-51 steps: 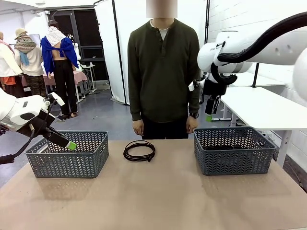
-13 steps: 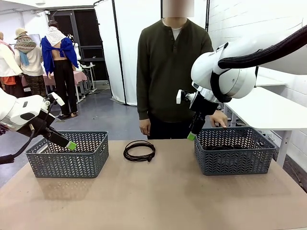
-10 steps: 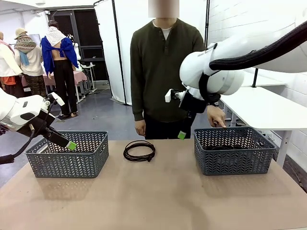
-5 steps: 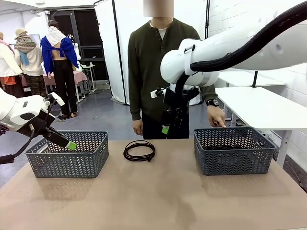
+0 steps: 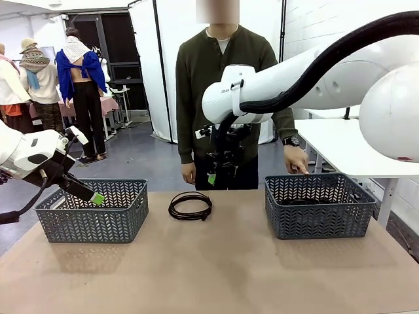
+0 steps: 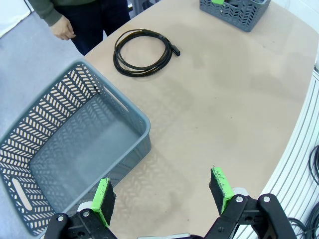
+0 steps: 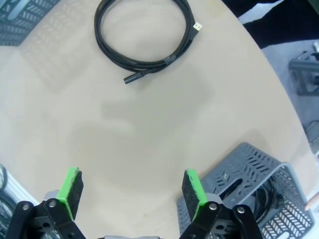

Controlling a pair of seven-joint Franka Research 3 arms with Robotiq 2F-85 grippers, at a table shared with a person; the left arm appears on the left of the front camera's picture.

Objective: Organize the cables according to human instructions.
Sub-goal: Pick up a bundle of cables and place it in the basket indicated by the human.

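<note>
One coiled black cable lies on the table between two grey baskets, near the far edge. My right gripper hangs open a little above and just right of it; in the right wrist view the cable lies ahead of the open gripper, with nothing between the fingers. More black cables lie inside the right basket. My left gripper hovers open on the near side of the left basket. The human stands at the far side, one hand at the right basket's back rim.
In the left wrist view the left basket has nothing in it, and the cable lies beyond it. The tabletop in front of the baskets is bare. A white table stands at the right.
My right arm has swung left from beside the right basket to above the bare table just right of the cable. The human's hand has moved to the right basket's rim. The left arm has not moved.
</note>
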